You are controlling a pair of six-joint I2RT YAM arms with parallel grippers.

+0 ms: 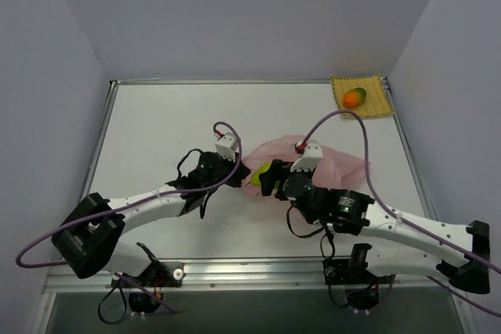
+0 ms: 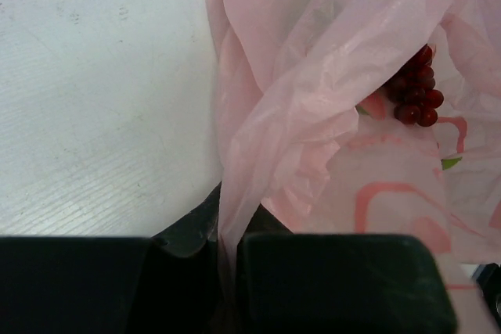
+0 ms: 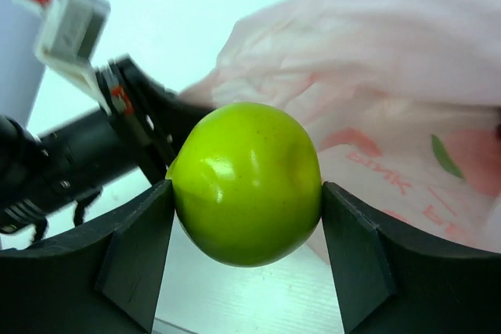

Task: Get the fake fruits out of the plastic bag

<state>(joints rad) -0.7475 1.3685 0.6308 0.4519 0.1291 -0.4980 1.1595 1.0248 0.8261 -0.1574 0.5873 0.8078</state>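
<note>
The right claw (image 3: 246, 193) is closed part-way on a glossy round green plastic fruit (image 3: 235, 154). Its two flat fingers press the fruit's sides, just at the left edge of the thin translucent pink plastic bag printed with red-pink peaches (image 3: 391, 76), near the middle of the white tabletop (image 1: 156, 131). The left claw (image 2: 229, 244) is closed tight on a fold of the bag's film. A dark red-purple plastic grape bunch (image 2: 415, 87) lies inside the bag. An orange-green plastic mango (image 1: 354, 97) sits on a small yellow woven mat (image 1: 376, 87) in the far right corner.

The green fruit is slick and curved, and flat fingers grip it only at its widest part. A sharp swing could likely squirt it out and send it rolling toward a tabletop edge. The film hangs close behind the fruit, so a snagged fold could drag the bag along, spilling the grapes or tearing the film from the left claw's thin pinch. The two claws sit very near each other, so a careless turn risks a knock.
</note>
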